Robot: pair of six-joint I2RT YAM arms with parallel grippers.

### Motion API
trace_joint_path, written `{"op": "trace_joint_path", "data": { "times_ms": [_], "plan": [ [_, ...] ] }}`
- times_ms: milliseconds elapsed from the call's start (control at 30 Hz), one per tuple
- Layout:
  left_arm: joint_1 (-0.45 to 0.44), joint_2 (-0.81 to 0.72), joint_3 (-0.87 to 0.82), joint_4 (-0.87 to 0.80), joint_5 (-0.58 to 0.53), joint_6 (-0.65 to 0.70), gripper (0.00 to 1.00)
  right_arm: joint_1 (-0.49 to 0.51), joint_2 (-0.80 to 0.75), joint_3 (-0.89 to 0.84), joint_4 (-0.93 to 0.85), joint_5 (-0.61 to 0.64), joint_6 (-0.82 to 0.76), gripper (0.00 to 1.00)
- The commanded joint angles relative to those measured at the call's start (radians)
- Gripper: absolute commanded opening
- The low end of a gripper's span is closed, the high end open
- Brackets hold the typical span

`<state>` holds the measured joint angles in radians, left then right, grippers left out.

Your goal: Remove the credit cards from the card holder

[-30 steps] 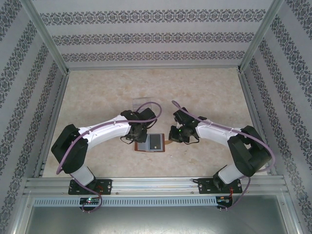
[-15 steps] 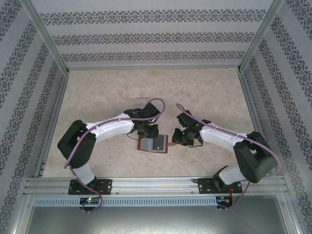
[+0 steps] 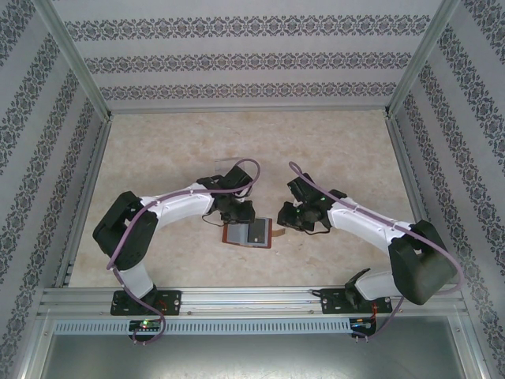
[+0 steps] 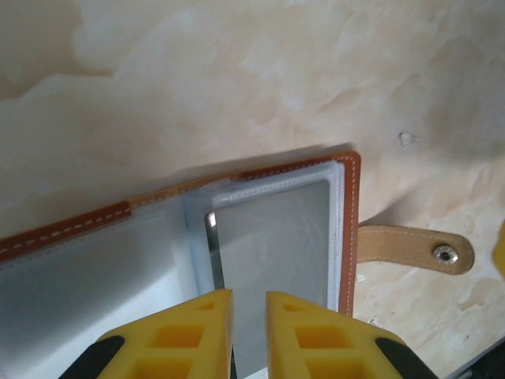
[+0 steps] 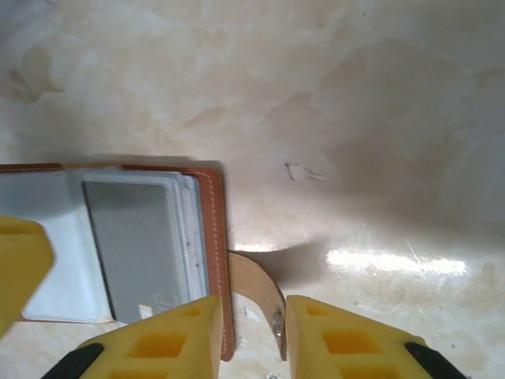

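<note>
Tabletop (image 3: 331,158): card holder (image 3: 248,234), card (image 4: 272,237) inside

I see the wallet (image 3: 251,234) has slid slightly right under my left gripper (image 4: 248,332), and the right gripper (image 5: 252,339) has, I think, loosened around the strap (image 5: 256,288).

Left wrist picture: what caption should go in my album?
Left gripper at the open brown card holder, a grey card in its sleeve.

table (image 3: 339,150): beige, marbled | clear tray (image 3: 226,165): 1, mid-table | walls (image 3: 237,59): patterned
</note>
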<state>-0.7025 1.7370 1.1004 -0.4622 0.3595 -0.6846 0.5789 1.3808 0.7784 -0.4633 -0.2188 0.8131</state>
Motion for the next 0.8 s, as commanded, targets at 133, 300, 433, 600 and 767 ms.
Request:
{"op": "trace_joint_path", "data": {
  "times_ms": [133, 300, 433, 600, 767],
  "plan": [
    [0.026, 0.003, -0.038, 0.048, 0.055, -0.022, 0.17, 0.024, 0.037, 0.051, 0.04, -0.06, 0.039, 0.28],
    [0.035, 0.004, -0.057, 0.057, 0.075, -0.026, 0.18, 0.049, 0.097, 0.067, 0.091, -0.094, 0.065, 0.28],
    [0.037, 0.011, -0.061, 0.061, 0.089, -0.026, 0.18, 0.06, 0.147, 0.067, 0.134, -0.115, 0.081, 0.27],
    [0.039, 0.013, -0.075, 0.091, 0.113, -0.043, 0.16, 0.065, 0.199, 0.062, 0.179, -0.134, 0.092, 0.26],
    [0.047, 0.013, -0.09, 0.118, 0.13, -0.058, 0.17, 0.069, 0.231, 0.064, 0.204, -0.149, 0.098, 0.26]
  ]
}}
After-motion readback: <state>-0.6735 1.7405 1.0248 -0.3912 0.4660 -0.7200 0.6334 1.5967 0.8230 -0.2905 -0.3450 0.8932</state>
